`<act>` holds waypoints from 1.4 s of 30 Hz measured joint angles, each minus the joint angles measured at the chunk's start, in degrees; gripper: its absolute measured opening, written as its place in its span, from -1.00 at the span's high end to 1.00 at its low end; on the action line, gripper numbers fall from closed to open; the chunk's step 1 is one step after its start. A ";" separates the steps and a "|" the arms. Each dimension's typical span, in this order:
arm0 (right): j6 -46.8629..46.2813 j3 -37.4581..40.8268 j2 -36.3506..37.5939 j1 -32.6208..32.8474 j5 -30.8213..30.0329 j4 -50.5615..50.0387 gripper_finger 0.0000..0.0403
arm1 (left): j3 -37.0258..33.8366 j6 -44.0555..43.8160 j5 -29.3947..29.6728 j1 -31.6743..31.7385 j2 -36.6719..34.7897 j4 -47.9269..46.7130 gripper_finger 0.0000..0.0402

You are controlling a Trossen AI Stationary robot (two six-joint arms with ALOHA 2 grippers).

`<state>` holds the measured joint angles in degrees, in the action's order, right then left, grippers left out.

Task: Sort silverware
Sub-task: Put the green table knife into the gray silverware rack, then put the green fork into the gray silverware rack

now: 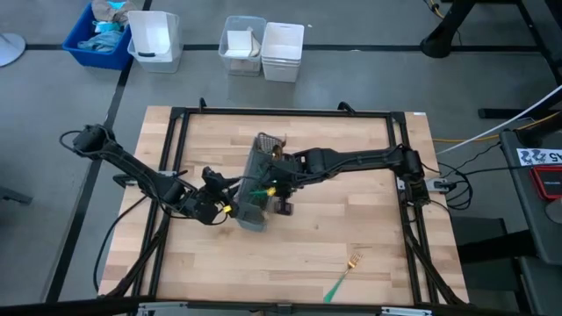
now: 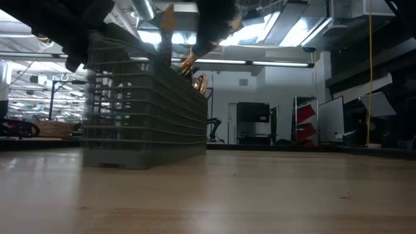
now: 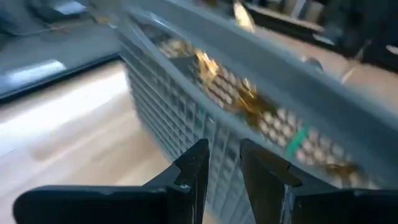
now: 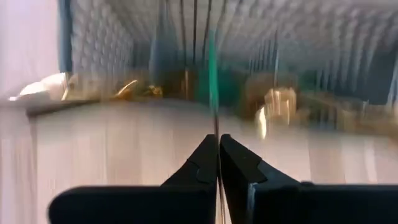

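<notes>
Silverware: your gold-headed, teal-handled pieces stand heads-up inside the grey mesh caddy (image 1: 255,189) at mid-table; one fork (image 1: 345,274) lies alone near the front edge.
Right gripper (image 4: 217,144): over the caddy, pinching a teal-handled piece by its thin gold neck (image 4: 212,68).
Left gripper (image 3: 219,163): parted just outside the caddy's wall.
Obstruction: both arms crowd your caddy.

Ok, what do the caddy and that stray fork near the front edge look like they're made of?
The caddy looks like grey moulded plastic, matte, though coated wire cannot be ruled out: its walls are an open grid of fine bars. The fork has a shiny gold-coloured head, apparently metal, and a slim teal-green handle, probably plastic or coated.
</notes>
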<state>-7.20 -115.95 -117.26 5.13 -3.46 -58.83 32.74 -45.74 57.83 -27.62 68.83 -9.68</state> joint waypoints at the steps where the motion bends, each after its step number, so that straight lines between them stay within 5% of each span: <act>1: 0.02 -0.11 -0.11 -0.02 -0.05 3.12 0.86 | 0.02 0.39 -1.59 0.03 0.18 0.53 0.56; 14: 0.08 -1.13 -0.13 -0.02 -0.76 10.25 0.61 | -0.08 1.49 -3.11 0.60 2.02 0.18 0.56; 24: -3.22 -13.21 -0.13 1.60 8.75 -2.70 0.61 | -0.08 8.25 -2.98 -0.42 1.06 -0.33 0.56; 32: -17.82 -14.40 -0.01 8.34 18.01 -14.44 0.61 | -0.05 13.37 -2.78 -3.18 -4.79 -0.65 0.56; 42: -55.90 -8.13 -0.04 22.82 5.96 -18.72 0.61 | -0.05 18.29 -2.78 -6.98 -10.14 -0.83 0.56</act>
<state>-63.09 -124.08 -117.30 27.94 2.51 -77.55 32.69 -27.45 55.05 -34.61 58.69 -10.50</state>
